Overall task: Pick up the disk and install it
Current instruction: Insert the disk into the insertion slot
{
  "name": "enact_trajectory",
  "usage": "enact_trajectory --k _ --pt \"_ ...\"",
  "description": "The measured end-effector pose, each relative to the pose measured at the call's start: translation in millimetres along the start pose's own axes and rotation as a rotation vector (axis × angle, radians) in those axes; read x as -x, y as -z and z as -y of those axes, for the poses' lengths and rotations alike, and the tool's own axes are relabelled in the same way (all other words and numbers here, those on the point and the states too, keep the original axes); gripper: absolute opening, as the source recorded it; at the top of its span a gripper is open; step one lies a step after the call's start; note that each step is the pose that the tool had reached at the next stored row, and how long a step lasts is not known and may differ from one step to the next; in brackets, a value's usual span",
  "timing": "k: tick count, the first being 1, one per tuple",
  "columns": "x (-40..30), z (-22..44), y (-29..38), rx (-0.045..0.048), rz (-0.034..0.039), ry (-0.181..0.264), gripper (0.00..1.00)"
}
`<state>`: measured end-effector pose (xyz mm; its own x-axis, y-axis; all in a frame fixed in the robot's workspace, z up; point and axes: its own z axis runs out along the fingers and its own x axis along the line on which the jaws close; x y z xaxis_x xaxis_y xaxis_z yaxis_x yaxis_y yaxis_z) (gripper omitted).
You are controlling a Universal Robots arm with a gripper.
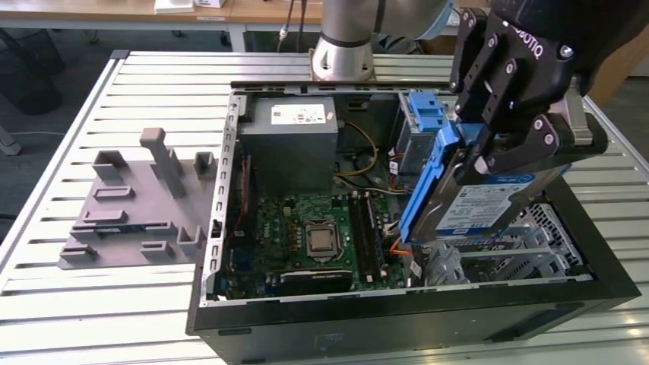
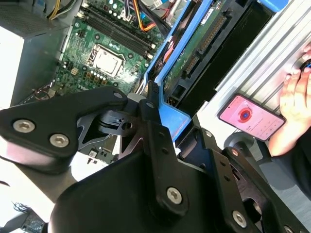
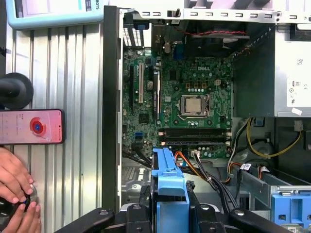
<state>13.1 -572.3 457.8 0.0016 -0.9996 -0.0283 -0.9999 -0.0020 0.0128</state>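
Gripper (image 1: 519,156) clenched on the disk (image 1: 485,204), held on edge over the open computer case (image 1: 406,323). The disk's long axis tilts steeply, its lower end pointing into the case beside the motherboard (image 1: 315,228), with the power supply (image 1: 292,137) beyond.

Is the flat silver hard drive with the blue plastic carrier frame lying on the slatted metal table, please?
No, in the exterior view the black gripper holds the disk tilted above the open computer case.

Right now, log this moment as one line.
gripper: shut on silver rectangular disk in blue plastic carrier | disk: held over open black computer case | install: not seated
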Motion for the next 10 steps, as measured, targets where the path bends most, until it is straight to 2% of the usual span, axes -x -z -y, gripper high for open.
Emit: enact_trajectory --k 6,10 --pt "-0.2 7.5 -0.8 0.0000 0.0001 0.000 0.36" --pt "-0.3 8.4 -0.9 -0.0001 0.0001 -0.001 0.36"
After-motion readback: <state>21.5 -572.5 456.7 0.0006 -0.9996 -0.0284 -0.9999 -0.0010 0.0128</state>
